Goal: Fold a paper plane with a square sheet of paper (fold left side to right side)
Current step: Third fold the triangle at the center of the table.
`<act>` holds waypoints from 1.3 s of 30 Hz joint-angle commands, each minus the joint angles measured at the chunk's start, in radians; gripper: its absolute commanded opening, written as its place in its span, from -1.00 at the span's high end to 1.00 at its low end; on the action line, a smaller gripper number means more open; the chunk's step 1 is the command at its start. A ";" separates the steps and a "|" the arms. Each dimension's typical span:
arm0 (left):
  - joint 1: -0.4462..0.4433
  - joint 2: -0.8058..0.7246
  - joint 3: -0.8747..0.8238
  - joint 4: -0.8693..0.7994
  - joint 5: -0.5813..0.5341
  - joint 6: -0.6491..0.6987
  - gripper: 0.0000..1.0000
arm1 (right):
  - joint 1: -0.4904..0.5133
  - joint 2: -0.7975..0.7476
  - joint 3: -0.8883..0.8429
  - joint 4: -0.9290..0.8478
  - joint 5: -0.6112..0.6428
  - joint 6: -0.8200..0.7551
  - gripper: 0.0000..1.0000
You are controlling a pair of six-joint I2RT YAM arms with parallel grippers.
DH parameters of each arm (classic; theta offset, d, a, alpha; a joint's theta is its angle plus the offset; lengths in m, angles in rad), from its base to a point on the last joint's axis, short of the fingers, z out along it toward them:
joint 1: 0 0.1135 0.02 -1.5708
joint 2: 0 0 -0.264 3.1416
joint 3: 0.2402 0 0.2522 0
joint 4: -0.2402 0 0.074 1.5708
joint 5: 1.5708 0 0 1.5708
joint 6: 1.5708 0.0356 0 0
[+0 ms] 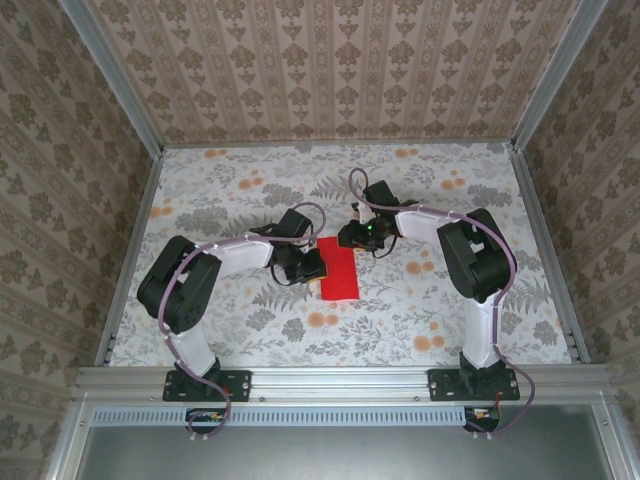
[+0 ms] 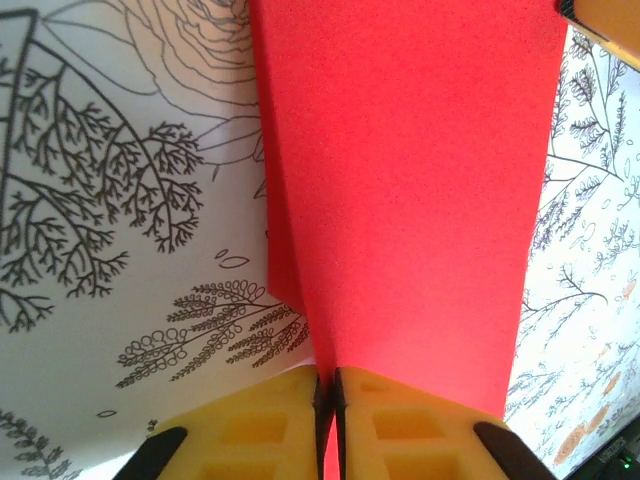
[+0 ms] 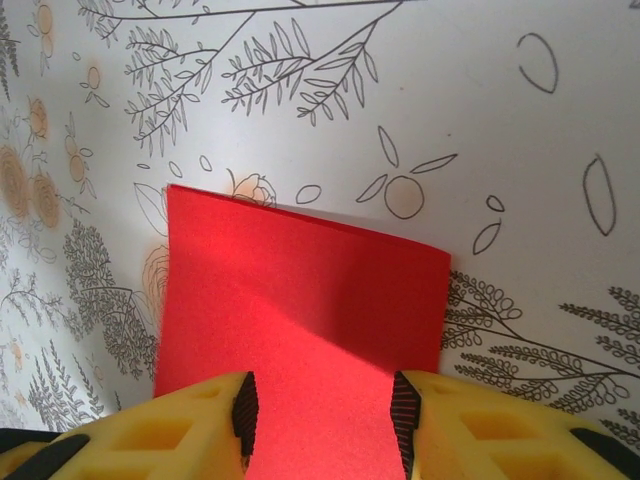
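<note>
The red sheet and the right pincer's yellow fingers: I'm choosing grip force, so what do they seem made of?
Red sheet: probably thin matte paper; fine grainy surface, crisp edges, a folded layer showing. Right pincer's fingers: likely moulded or printed yellow plastic, with hollow pockets showing, and ribbed black pads, perhaps rubber.

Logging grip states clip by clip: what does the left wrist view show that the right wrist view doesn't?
Left wrist view: the left gripper, yellow padded fingers closed together, pinching the near edge of the thin bright red sheet of paper. Right wrist view: the right gripper, jaws apart above that paper, whose far edge seems to show two layers. Both: the red paper on the flower-patterned tabletop.
</note>
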 commanded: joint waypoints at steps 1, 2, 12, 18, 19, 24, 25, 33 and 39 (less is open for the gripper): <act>-0.004 -0.039 0.001 -0.035 -0.018 -0.012 0.84 | 0.007 -0.056 -0.044 0.016 0.045 -0.039 0.01; -0.004 -0.041 0.000 -0.033 -0.016 -0.019 0.88 | 0.005 -0.082 -0.061 0.037 0.056 -0.046 -0.05; 0.002 -0.043 0.000 -0.009 0.028 -0.089 1.00 | 0.085 -0.489 -0.408 0.130 0.206 -0.178 -0.33; 0.006 -0.041 -0.006 0.010 0.058 -0.112 1.00 | 0.301 -0.679 -0.602 0.205 0.355 -0.223 -0.46; 0.007 -0.041 -0.006 0.012 0.060 -0.114 1.00 | 0.338 -0.687 -0.614 0.213 0.381 -0.236 -0.48; 0.007 -0.041 -0.011 0.017 0.072 -0.123 1.00 | 0.506 -0.650 -0.619 0.224 0.529 -0.318 -0.59; 0.007 -0.041 -0.012 0.017 0.073 -0.123 1.00 | 0.521 -0.633 -0.612 0.225 0.542 -0.330 -0.60; 0.009 -0.045 -0.014 0.012 0.075 -0.128 1.00 | 0.587 -0.458 -0.521 0.242 0.620 -0.426 -0.59; 0.008 -0.045 -0.018 0.009 0.077 -0.127 1.00 | 0.588 -0.410 -0.485 0.272 0.638 -0.455 -0.51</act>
